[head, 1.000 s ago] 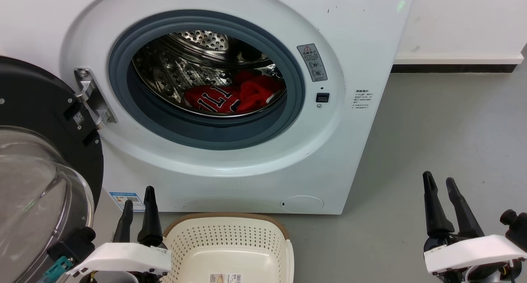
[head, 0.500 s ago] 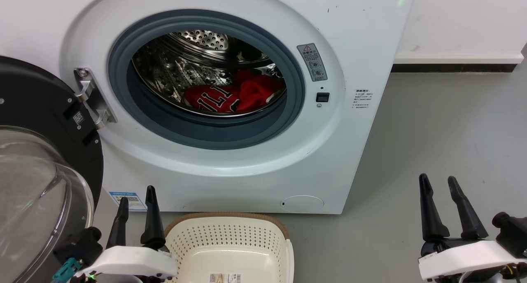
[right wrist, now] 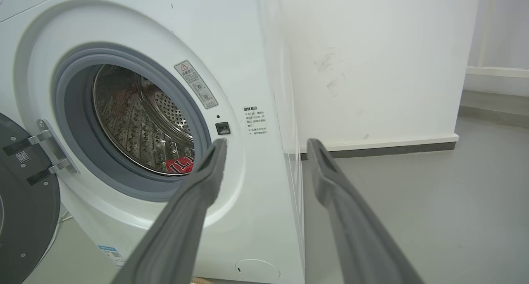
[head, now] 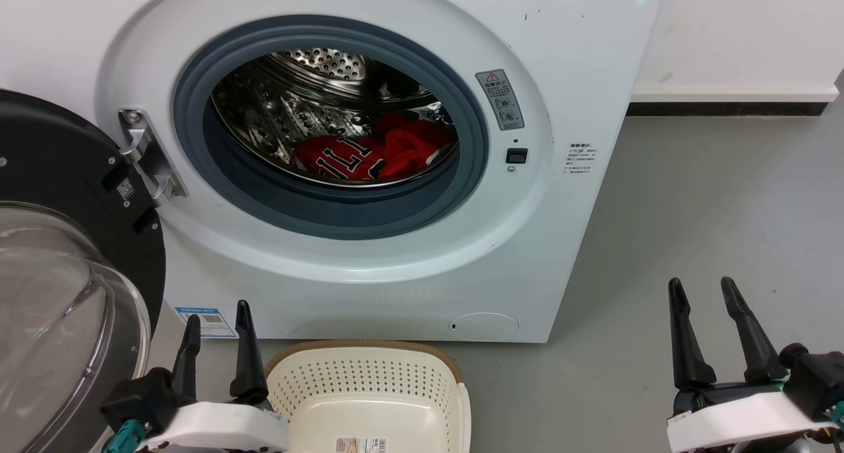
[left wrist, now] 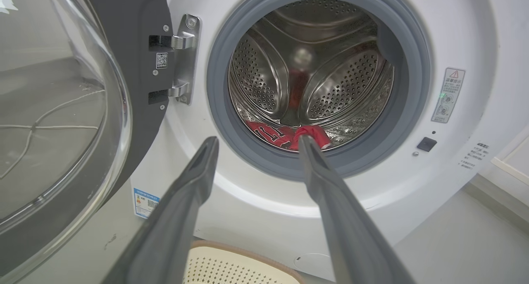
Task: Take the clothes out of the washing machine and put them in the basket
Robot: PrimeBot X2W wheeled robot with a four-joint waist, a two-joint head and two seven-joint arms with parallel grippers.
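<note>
The right gripper [right wrist: 268,143] holds its two dark fingers spread apart with nothing between them, before the white washing machine [right wrist: 231,48], whose steel drum [right wrist: 136,118] holds a red lettered jersey [right wrist: 180,166] at its bottom, black door [right wrist: 25,201] open at left, grey floor [right wrist: 434,201] at right.

Red clothes [head: 376,155] lie bunched low in the steel drum [head: 277,110] of the white washing machine [head: 580,77], door swung open; the cream basket [head: 455,400] stands just before it.

- Smooth grey floor [head: 712,196].
- White washer [head: 593,77] stands on it.
- Cream basket [head: 359,343] sits on it, just in front of the washer.
</note>
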